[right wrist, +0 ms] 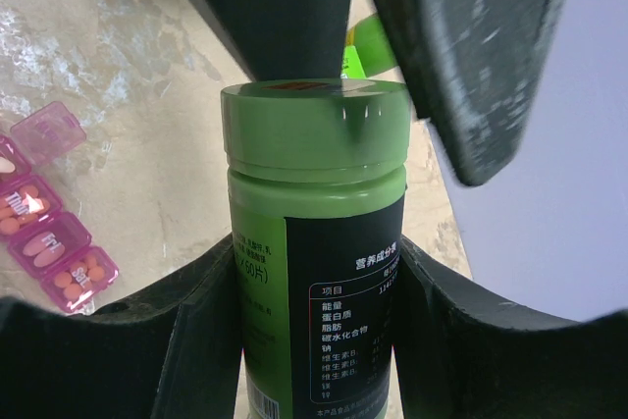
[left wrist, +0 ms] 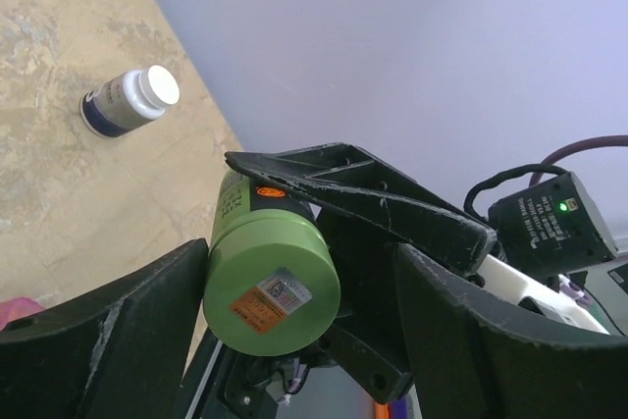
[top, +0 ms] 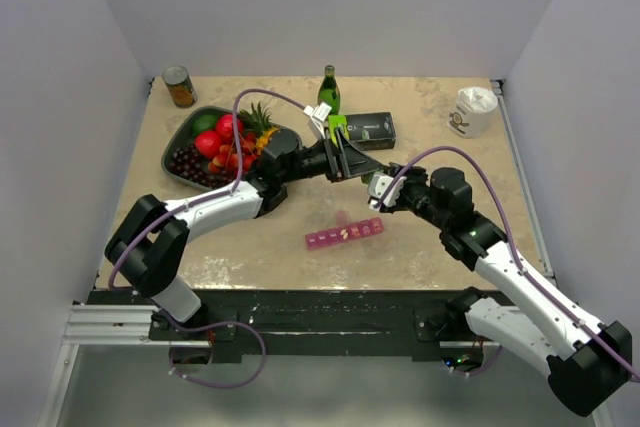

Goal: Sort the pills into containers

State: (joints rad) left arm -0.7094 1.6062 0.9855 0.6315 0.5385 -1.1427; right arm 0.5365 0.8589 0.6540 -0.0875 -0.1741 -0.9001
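Observation:
My right gripper (right wrist: 316, 252) is shut on the body of the small green pill bottle (right wrist: 314, 242) and holds it above the table (top: 440, 97). My left gripper (left wrist: 299, 272) is open around the bottle's green cap (left wrist: 272, 287); one finger (left wrist: 108, 340) touches the cap and the other (left wrist: 491, 340) stands apart. In the top view the two grippers meet at mid-table, left (top: 348, 154) and right (top: 372, 182), with the bottle (top: 338, 129) between them. The pink pill organiser (top: 345, 234) lies in front of them. It also shows in the right wrist view (right wrist: 49, 242), one lid open, pills in several compartments.
A dark bottle with a white cap (left wrist: 128, 102) stands upright on the table. A fruit bowl (top: 180, 142) and a can (top: 180, 87) are at the back left. A green glass bottle (top: 329, 92), a black box (top: 370, 130) and a white cup (top: 472, 110) stand at the back.

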